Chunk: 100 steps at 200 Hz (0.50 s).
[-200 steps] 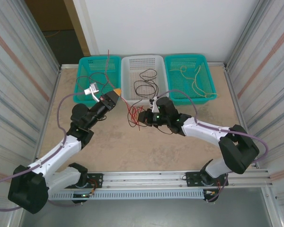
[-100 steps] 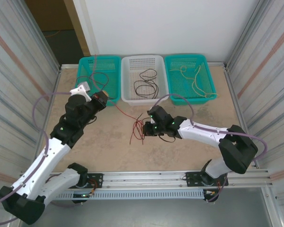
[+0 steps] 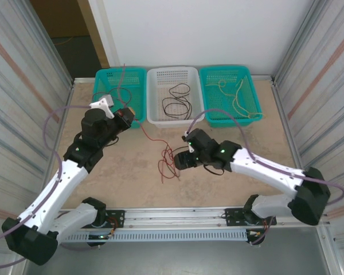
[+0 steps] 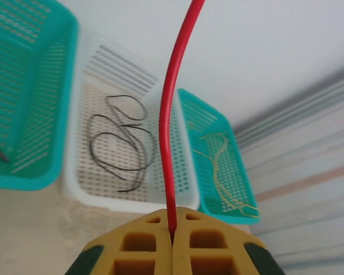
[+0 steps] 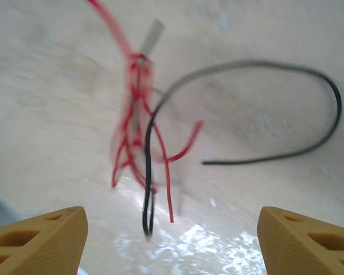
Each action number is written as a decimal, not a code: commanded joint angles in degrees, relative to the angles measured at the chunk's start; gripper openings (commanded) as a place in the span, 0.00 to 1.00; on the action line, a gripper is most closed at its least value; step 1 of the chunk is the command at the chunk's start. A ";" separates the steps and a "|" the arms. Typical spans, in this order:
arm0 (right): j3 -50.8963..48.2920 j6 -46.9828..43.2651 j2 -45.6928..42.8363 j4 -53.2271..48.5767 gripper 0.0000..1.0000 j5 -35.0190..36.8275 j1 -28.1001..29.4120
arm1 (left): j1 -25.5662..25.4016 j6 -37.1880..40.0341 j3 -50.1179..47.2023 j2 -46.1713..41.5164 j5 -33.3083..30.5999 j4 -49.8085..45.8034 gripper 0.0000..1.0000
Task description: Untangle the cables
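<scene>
Left jaws pinched on a red cable (image 4: 166, 126), right jaws wide apart, red-and-black cable tangle (image 5: 139, 67) ahead between them.

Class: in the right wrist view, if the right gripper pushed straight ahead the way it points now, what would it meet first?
Probably the red cable tangle with the black cable running through it, ahead of the open right gripper. The table lies behind; depth is unclear.
</scene>
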 commanded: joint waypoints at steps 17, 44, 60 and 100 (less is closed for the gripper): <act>8.33 -6.34 -0.77 2.67 0.79 -6.07 -0.02 | 0.26 -0.98 0.64 2.67 11.61 10.77 0.00; 13.33 -8.31 4.57 3.46 0.77 -5.31 0.03 | -1.20 -0.27 1.62 4.05 14.47 11.96 0.00; 15.35 -8.66 7.01 4.53 0.73 -1.51 0.00 | -2.27 0.49 2.51 4.72 15.14 11.48 0.00; 18.77 -10.85 11.35 9.45 0.66 -2.65 -0.55 | -3.52 0.74 4.09 6.70 18.46 12.19 0.00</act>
